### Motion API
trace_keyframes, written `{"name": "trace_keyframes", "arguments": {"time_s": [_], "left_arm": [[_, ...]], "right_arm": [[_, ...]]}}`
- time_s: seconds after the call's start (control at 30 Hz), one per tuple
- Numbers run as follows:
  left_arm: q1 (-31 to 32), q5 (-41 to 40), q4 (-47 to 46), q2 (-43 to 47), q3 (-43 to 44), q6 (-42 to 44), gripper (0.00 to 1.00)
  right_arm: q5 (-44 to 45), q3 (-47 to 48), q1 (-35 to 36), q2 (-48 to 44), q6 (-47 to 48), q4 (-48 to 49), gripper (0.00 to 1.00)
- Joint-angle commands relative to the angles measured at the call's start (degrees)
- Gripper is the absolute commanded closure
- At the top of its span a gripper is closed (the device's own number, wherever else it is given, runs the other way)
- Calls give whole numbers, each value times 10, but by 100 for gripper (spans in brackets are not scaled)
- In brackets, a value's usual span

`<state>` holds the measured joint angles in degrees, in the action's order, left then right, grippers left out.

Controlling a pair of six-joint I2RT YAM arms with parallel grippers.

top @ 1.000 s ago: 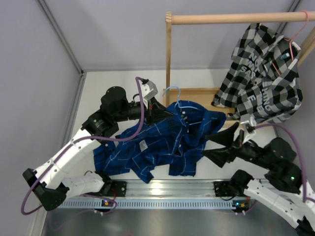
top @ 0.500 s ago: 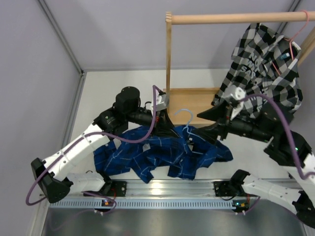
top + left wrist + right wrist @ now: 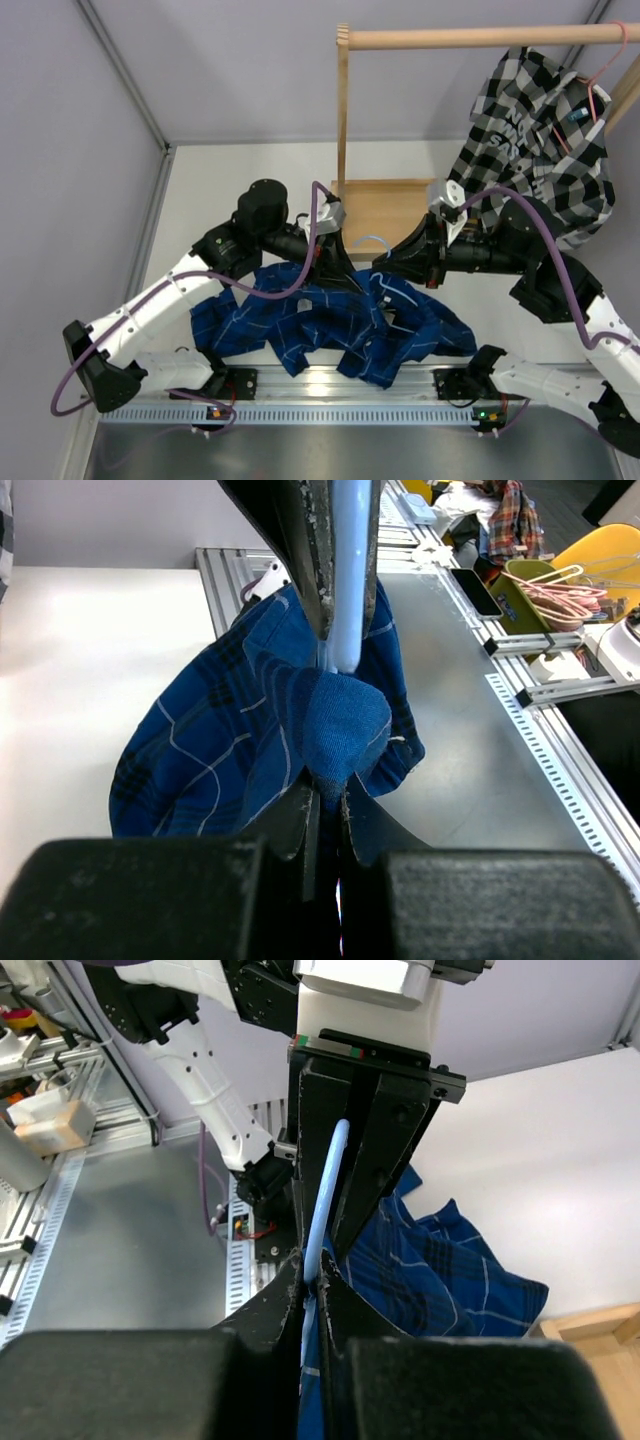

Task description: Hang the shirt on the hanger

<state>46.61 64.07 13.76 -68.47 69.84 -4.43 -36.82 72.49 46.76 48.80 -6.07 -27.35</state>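
The royal-blue plaid shirt (image 3: pixel 300 325) hangs bunched above the table's near edge. My left gripper (image 3: pixel 350 280) is shut on a fold of it (image 3: pixel 340 720). The light-blue wire hanger's hook curves up free from my right gripper (image 3: pixel 383 263). In the right wrist view the right gripper (image 3: pixel 315 1278) is shut on the hanger wire (image 3: pixel 328 1180), with blue shirt cloth (image 3: pixel 450 1260) beside and below it. The two grippers face each other tip to tip. Most of the hanger is hidden under the cloth.
A wooden rack with a top rod (image 3: pixel 480 38) and a flat base (image 3: pixel 385 200) stands behind. A black-and-white checked shirt (image 3: pixel 540 150) hangs on it at the right. An aluminium rail (image 3: pixel 340 385) runs along the near edge. Grey walls close the left and back.
My right arm swung in from the near right to the middle and shut on the hanger wire. The left gripper carried the shirt and hanger toward the near edge; the shirt now droops lower.
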Motion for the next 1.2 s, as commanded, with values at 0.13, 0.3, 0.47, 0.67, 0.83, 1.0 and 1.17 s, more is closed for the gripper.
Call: {"name": "trace_keyframes", "arguments": {"time_s": [0.13, 0.3, 0.47, 0.67, 0.83, 1.0, 1.17], "left_arm": [[1, -83, -15, 48, 13, 34, 60], [1, -401, 9, 123, 21, 21, 2], [1, -742, -8, 262, -84, -48, 2], [1, -837, -101, 422, -302, -98, 2], [1, -853, -179, 397, -374, -90, 2], [1, -850, -255, 341, -386, -75, 17], [-1, -1101, -215, 255, -340, -115, 100]], "right_arm": [[-17, -16, 5, -13, 2, 71, 100], [84, -16, 6, -46, 5, 71, 100], [211, -13, 5, -78, -4, 71, 100], [228, 36, 5, -72, 8, 42, 100], [188, 68, 5, -61, 5, 20, 100], [186, 72, 5, -64, 5, 10, 100], [226, 49, 6, -97, 9, 5, 100]]}}
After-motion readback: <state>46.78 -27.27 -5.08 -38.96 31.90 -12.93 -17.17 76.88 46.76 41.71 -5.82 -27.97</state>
